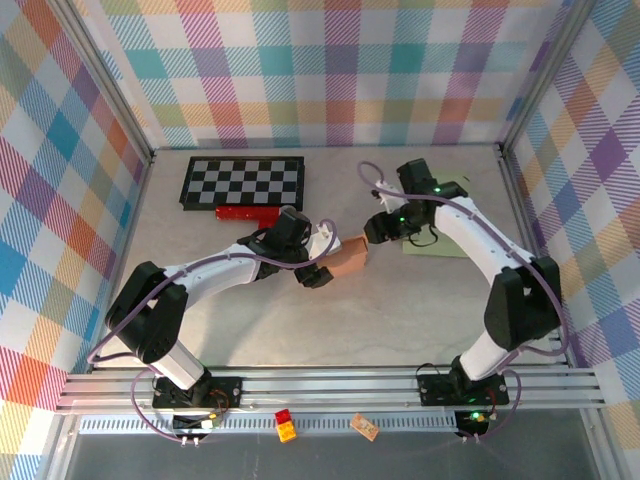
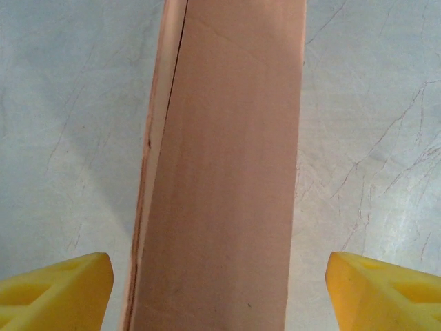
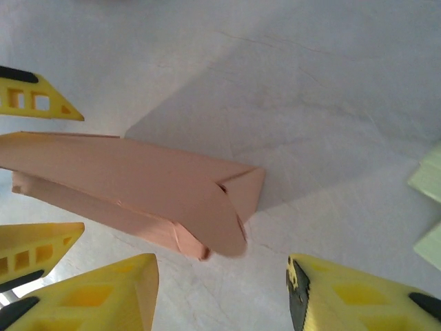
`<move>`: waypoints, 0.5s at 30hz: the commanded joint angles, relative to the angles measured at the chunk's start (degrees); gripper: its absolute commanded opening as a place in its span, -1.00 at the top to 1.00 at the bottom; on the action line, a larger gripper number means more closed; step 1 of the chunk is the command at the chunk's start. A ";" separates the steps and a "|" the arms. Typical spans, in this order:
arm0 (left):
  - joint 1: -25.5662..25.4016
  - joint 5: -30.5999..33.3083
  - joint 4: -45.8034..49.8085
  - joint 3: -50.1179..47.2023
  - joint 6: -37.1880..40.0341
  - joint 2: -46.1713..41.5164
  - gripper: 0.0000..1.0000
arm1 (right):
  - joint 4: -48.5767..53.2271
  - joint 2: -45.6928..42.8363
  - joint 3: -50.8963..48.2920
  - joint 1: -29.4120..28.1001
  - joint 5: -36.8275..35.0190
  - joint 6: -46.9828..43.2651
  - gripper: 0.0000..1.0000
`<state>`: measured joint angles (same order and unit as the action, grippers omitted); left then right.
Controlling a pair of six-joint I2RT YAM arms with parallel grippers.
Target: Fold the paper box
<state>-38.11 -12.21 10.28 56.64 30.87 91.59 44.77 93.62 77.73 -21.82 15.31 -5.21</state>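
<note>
**Inspector:** Where is the paper box (image 1: pixel 350 258) lying?

**Assistant:** It is lying near the middle of the table (image 1: pixel 400 320), between the ends of the two arms. In the right wrist view it is sitting long and low, and its near end is showing a flap folded inward to a corner. A seam is running along one long edge in the left wrist view.

**Inspector:** What is the left gripper (image 1: pixel 322 262) doing?

**Assistant:** It is reaching in from the left and straddling one end of the box. Its yellow fingers (image 2: pixel 55 293) are standing wide, one on each side of the cardboard. A strip of bare table is showing between each finger and the box, so it is not clamping anything.

**Inspector:** And the right gripper (image 1: pixel 378 230)?

**Assistant:** It is hanging just beyond the box's other end, on the far right side. Its own fingers (image 3: pixel 103 296) are standing apart, with only table surface between them. The folded end of the box is lying just ahead of the fingertips and is looking clear of both.

**Inspector:** What else is occupying the surface?

**Assistant:** A checkerboard (image 1: pixel 243 182) is lying at the far left, with a red object (image 1: pixel 248 212) against its near edge. A pale green sheet (image 1: pixel 440 246) is lying beside the right arm, well apart from the board.
</note>
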 commanded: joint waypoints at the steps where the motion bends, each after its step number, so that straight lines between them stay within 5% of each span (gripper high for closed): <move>1: 0.49 -0.93 1.57 1.67 -0.75 0.52 -0.61 | 1.00 1.90 2.45 -1.44 -1.78 -6.30 -0.07; 15: 0.67 -0.46 2.29 3.22 -0.63 1.64 -0.61 | 2.29 4.05 3.79 -2.80 -3.67 -5.99 0.26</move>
<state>-38.09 -12.05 11.57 57.95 30.85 92.33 45.50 96.42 79.75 -24.10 12.32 -10.15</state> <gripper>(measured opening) 0.806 0.376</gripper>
